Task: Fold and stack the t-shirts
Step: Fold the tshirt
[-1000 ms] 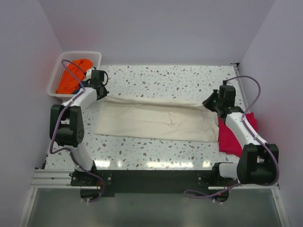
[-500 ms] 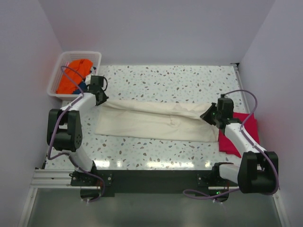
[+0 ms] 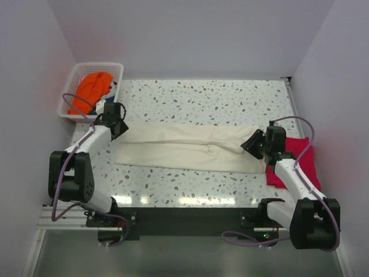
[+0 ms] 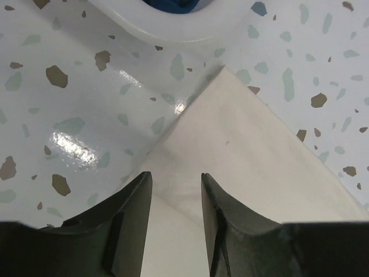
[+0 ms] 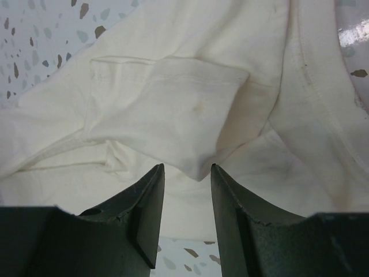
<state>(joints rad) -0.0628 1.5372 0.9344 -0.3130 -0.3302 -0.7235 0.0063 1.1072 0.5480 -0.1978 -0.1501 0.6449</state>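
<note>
Across the speckled worktop (image 3: 202,98) in the overhead view, a cream-white t-shirt (image 3: 187,147) is lying folded into a long band that is running from left to right, and a crimson-red t-shirt (image 3: 297,161) is lying just beside its right end, partly under the right arm. The left claw (image 3: 115,115) is sitting at the band's far left corner and the right claw (image 3: 253,144) at its right end. A white slatted basket (image 3: 98,64) is standing at the far left corner of the worktop, and an orange t-shirt (image 3: 92,89) is lying heaped inside it. Seen from the left wrist, the left claw (image 4: 173,196) is standing with its jaws parted and gripping nothing; the pointed corner of the cream-white t-shirt (image 4: 253,156) is lying flat on the worktop (image 4: 69,98), with its edge running under the gap between the fingers. The basket's rounded white rim (image 4: 161,23) is showing at the top of that view, and a bit of blue cloth (image 4: 170,4) is peeking out above it. Seen from the right wrist, the right claw (image 5: 185,184) is likewise standing with its jaws apart and clamping nothing; a folded flap of the cream-white t-shirt (image 5: 173,98) is pointing towards the gap, its tip lying just ahead of the fingertips, while bare worktop (image 5: 34,34) is showing at the upper left.
</note>
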